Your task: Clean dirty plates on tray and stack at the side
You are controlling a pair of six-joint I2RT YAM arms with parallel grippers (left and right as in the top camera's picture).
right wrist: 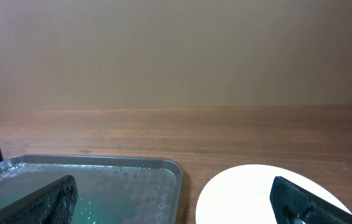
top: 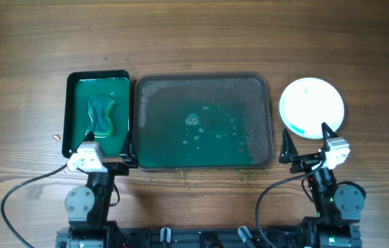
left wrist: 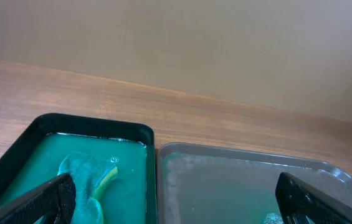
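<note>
Matt wood-grain table (top: 194, 41), wet grey tray (top: 263, 83), glossy white plate (top: 312, 107).

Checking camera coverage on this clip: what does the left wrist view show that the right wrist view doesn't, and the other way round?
Only the left wrist view: the sponge lying in green water inside the black tub. Only the right wrist view: the white plate on the table, to the right of the tray. Both: the wet grey tray and the wooden table.

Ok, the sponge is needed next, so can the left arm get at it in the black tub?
Probably yes. The left tool hangs open at the near edge of the black tub, and the sponge lies uncovered inside, just ahead, with nothing between them.
</note>
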